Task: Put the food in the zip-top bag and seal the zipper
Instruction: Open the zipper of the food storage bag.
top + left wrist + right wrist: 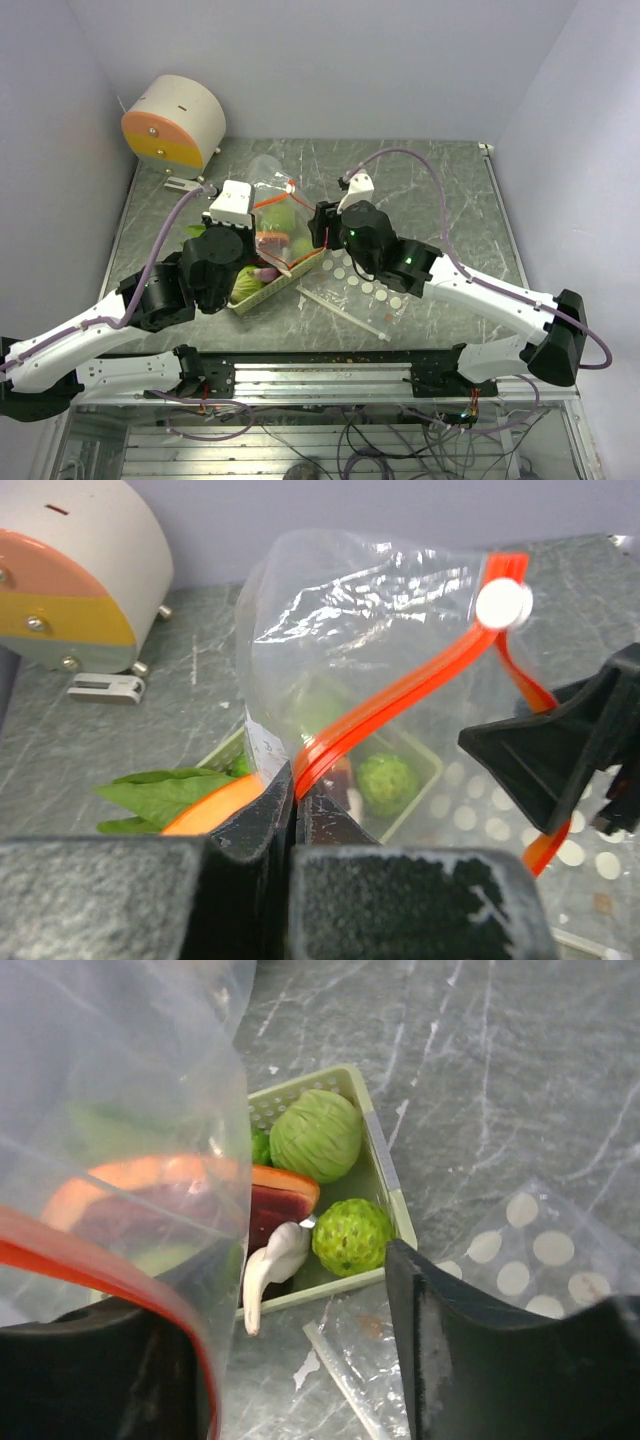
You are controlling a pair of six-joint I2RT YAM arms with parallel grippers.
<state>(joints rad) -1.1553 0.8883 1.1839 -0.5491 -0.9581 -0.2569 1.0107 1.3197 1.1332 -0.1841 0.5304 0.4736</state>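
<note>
Left hand [293,805] is clamped shut on the zipper [400,695] of the bag [380,610]. The bag is clear and crinkled. The zipper is orange-red, with a white slider [503,604] at its far end.

Right hand [295,1300]: jaws are seen apart with nothing between them. The bag's edge lies against its left finger [90,1380].

Food is noted in the basket [388,1175] under the bag:
- ribbed green ball [316,1135]
- bumpy green ball [350,1237]
- red-orange slice [285,1188]
- white piece [272,1265]

The carrot [205,808] and its leaves [155,790] are seen beside the left fingers. An orange shape shows through the film, possibly inside the bag; this is not resolved.

The basket is set mid-table [440,190], well apart from the right edge. A dotted bag [365,290] lies just right of it. A drum [175,120] stands at the far-left corner.
</note>
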